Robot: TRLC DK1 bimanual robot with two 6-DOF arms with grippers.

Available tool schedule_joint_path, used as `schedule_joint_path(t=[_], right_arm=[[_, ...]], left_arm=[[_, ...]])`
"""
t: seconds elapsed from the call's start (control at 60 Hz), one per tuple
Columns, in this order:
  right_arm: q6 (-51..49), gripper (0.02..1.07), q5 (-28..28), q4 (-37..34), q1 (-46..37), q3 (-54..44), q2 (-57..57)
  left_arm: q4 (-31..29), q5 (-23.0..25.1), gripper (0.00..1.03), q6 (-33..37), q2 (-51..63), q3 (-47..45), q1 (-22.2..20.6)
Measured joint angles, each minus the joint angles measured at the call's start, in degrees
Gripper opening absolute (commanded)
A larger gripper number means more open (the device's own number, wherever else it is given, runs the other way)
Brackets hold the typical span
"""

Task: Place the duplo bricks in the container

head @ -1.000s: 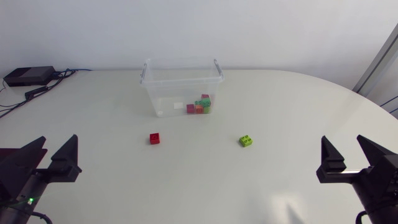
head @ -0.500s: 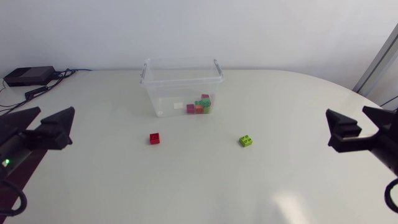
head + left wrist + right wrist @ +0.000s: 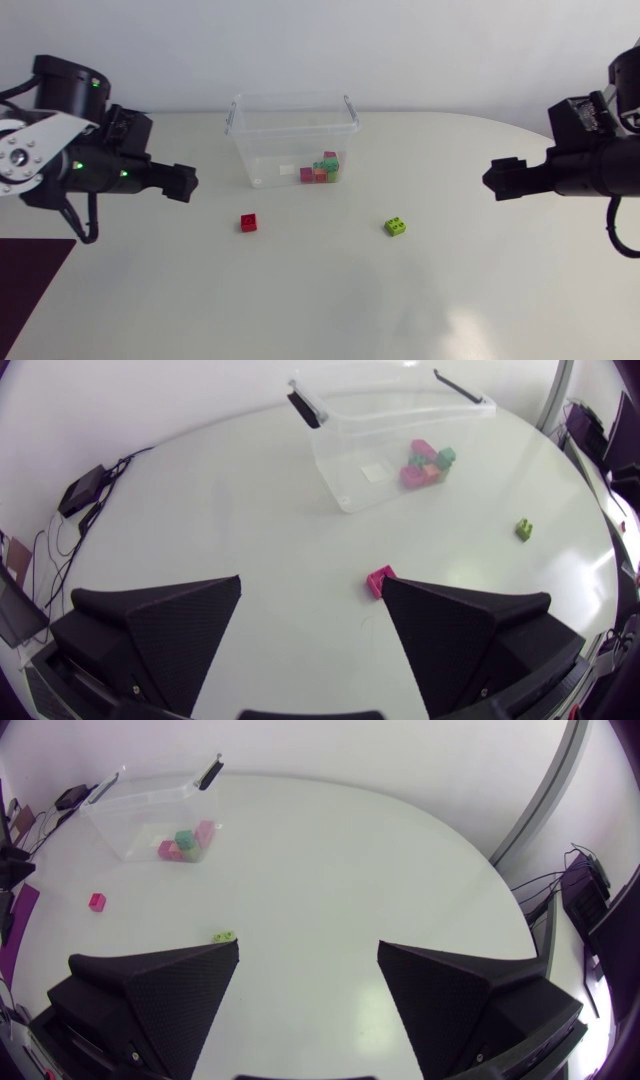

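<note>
While both of my jaws stand released, wide apart with nothing between them, two bricks lie loose on the worktop. The red brick sits on the near side of the container, toward the left edge. The green brick lies well apart from it, toward the right edge. The clear container stands by the middle of the far edge, with several bricks already in its right corner.

I judge the step to be the reach, with my left arm taking the red brick and my right arm the green. To do it well, I should come down square over each brick, straddle its flat sides, grip low, lift clear of the rim, and let go only above the opening.

A second ago both arms sat at the near corners. Now they are farther forward and swung inward toward the middle. The bricks and the container have not shifted.
</note>
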Motion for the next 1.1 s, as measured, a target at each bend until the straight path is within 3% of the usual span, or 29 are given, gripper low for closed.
schedule_joint_path(t=[0.183, 0.333, 0.483, 0.583, 0.867, 0.95, 1.017, 1.05, 1.083, 1.1], right_arm=[[-1.4, 1.02, -3.19, -6.78, 2.93, 4.28, 8.57], [-5.46, 1.02, -5.46, -5.57, 5.81, 3.93, 12.52], [-7.67, 1.02, -7.26, -1.84, 8.09, 3.19, 16.35], [-8.26, 1.02, -7.41, -0.02, 9.05, 3.19, 21.86], [-9.7, 1.02, -7.23, 4.66, 11.82, 4.55, 37.11], [-9.7, 1.02, -6.51, 5.31, 12.81, 6.08, 40.26], [-9.68, 1.02, -5.77, 5.66, 13.81, 7.5, 42.23], [-9.68, 1.02, -5.62, 5.7, 14.27, 8.17, 42.86], [-9.68, 1.02, -5.6, 5.68, 14.75, 8.74, 43.32], [-9.68, 1.02, -5.6, 5.7, 15.02, 8.96, 43.47]], left_arm=[[-0.81, 0.17, 0.98, 13.88, 11.63, 5.31, -4.74], [-0.96, 0.9, 0.98, 22.97, 19.41, 6.54, -6.99], [-2.21, 7.58, 0.98, 30.38, 25.49, 8.7, -6.19], [-7.06, 12.46, 0.97, 35.58, 29.9, 13.92, -4.52], [-11.91, 16.13, 0.9, 47.52, 41.2, 23.87, -1.75], [-12.85, 17.77, 0.8, 49.92, 43.47, 24.2, -1.42], [-14.32, 18.99, 0.61, 51.84, 44.98, 24.2, -1.38], [-14.69, 19.8, 0.56, 52.59, 45.18, 24.39, -1.38], [-15.13, 20.2, 0.41, 53.0, 45.18, 24.48, -1.38], [-15.32, 20.63, 0.4, 53.31, 45.2, 24.48, -1.38]])
